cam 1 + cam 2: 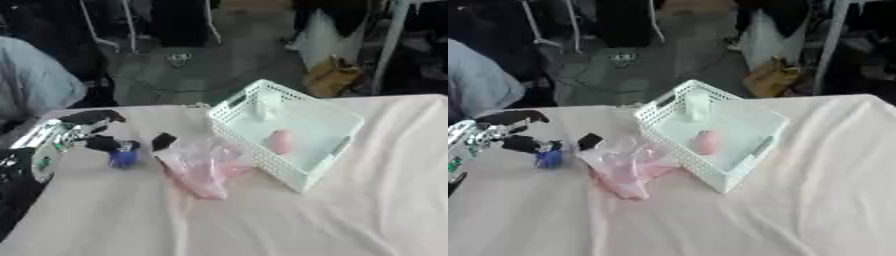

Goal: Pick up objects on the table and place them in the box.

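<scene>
Now: left hand [83,132] open, reaching for blue thing [123,159], still on cloth | right hand unseen | bag [203,167] beyond fingers, against box [306,172] | advice: carry high over bag, release inside rim.

pink bag [203,170] blocking white basket's [302,176] left side, open cloth right

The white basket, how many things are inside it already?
2. In the white basket, a pink rounded thing lies near the middle, and a small white upright thing stands in the far corner. Nothing else shows, though its walls could hide something small.
</scene>
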